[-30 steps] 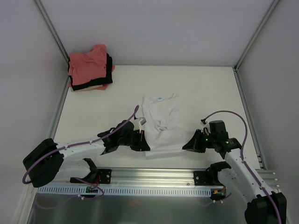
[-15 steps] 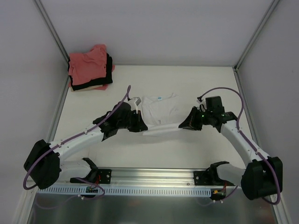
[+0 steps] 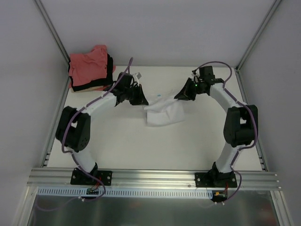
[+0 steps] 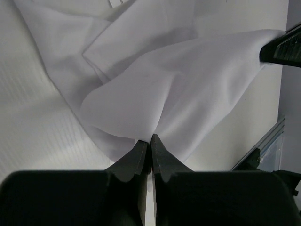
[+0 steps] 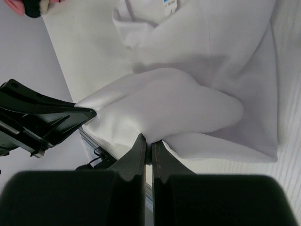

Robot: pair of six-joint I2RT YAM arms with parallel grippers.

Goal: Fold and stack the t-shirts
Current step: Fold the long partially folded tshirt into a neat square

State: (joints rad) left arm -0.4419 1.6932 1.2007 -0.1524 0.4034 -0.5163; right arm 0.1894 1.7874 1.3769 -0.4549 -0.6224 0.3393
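A white t-shirt (image 3: 163, 113) lies doubled over near the back middle of the table, its blue neck label (image 5: 169, 3) showing in the right wrist view. My left gripper (image 3: 142, 100) is shut on the shirt's lifted hem at its left end; in its own view the cloth (image 4: 178, 89) bulges out from the pinched tips (image 4: 151, 140). My right gripper (image 3: 178, 96) is shut on the same hem at its right end (image 5: 149, 139), and the fabric (image 5: 178, 103) hangs slack between the two. A folded stack of t-shirts (image 3: 90, 68), salmon-pink over black and cream, sits at the back left corner.
Grey walls with metal posts (image 3: 52, 33) close the table (image 3: 202, 141) in on three sides. An aluminium rail (image 3: 150, 181) carrying both arm bases runs along the near edge.
Both grippers have carried the white shirt's near hem from the front of the table up and back toward the collar, folding the shirt over itself. Both arms now stretch far out.
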